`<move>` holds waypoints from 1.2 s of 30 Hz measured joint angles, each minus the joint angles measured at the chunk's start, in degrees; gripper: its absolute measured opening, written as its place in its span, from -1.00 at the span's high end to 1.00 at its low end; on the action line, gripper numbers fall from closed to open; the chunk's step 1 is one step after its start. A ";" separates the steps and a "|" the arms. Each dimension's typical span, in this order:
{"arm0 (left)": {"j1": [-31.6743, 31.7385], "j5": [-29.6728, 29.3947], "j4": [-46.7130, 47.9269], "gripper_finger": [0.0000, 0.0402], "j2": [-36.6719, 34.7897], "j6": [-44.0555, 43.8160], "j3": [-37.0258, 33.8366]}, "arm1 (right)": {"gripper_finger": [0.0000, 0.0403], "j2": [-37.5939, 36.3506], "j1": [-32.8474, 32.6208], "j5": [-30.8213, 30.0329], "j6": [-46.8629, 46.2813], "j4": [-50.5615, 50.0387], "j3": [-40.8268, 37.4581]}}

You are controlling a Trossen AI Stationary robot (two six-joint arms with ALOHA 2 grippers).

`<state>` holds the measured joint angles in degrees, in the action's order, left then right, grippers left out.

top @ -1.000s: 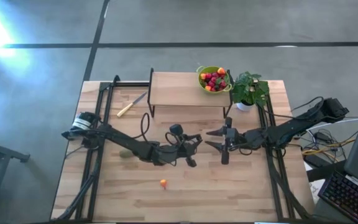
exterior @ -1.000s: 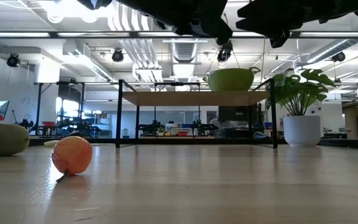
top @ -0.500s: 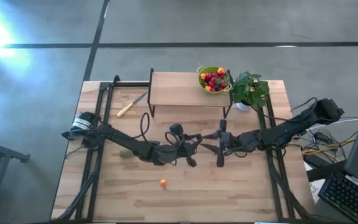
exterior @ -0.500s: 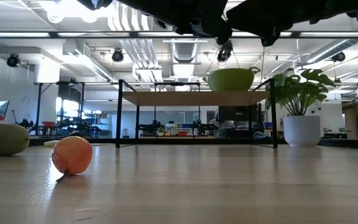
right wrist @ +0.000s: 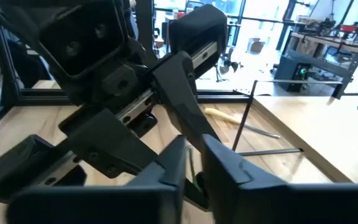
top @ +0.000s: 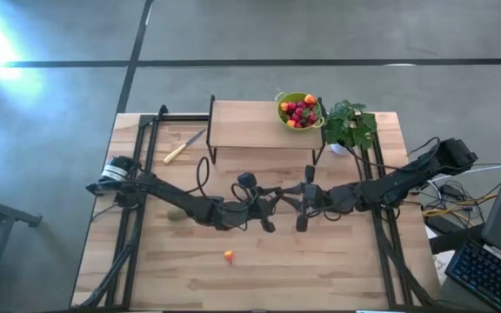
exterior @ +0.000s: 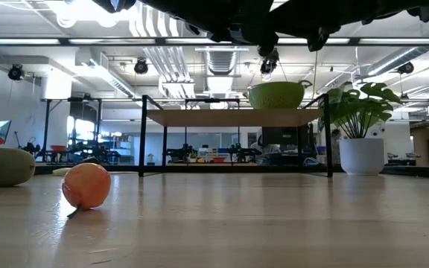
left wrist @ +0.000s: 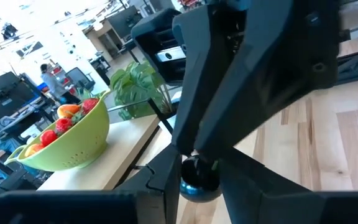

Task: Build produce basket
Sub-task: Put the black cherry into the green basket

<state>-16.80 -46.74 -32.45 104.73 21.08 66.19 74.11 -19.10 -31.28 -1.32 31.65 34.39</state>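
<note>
Above the table's middle, my left gripper [top: 277, 209] is shut on a small dark blue berry [left wrist: 197, 179]. My right gripper [top: 290, 207] meets it head-on from the table's right, its fingers [left wrist: 229, 93] narrowed at the same berry. The lime-green basket [top: 300, 110], holding red and orange fruit, stands on the wooden shelf [top: 250, 126]. An orange fruit [top: 229, 256] and a brownish-green oval fruit [top: 175, 215] lie on the table. My left gripper pinches the dark berry's sides [left wrist: 184, 182] between its two fingertips, pointing level toward the table's right. The berry is lifted well clear of the table. My right gripper comes level from the table's right, and its fingertips [left wrist: 194, 155] close on the berry's near upper part [left wrist: 197, 169]. In its own wrist view the fingers [right wrist: 173, 165] hide the berry.
A potted plant [top: 348, 126] stands right of the basket at the shelf's end. A yellow-handled knife [top: 183, 146] lies at the far left of the table. Black frame rails [top: 137, 174] run along both sides of the table.
My right gripper has gone toward the table's left, up to my left gripper, rolling slightly, and its fingers have narrowed from wide apart to nearly together. My left gripper has kept still with the berry.
</note>
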 joint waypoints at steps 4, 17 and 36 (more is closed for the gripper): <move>-0.01 0.02 0.00 0.49 0.00 0.00 0.00 | 0.94 -0.13 -0.04 0.00 0.07 -0.22 -0.02; -0.02 0.96 2.21 0.46 -0.02 0.25 0.02 | 0.96 -0.71 -0.01 0.01 -2.54 -4.54 0.03; -0.19 2.19 4.08 -0.26 -0.04 -3.94 0.04 | 0.96 -5.49 10.25 -6.17 -13.24 -61.97 21.48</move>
<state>-16.99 -44.56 -28.36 104.68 17.14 66.24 68.62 -8.85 -37.45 -14.56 -30.33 55.87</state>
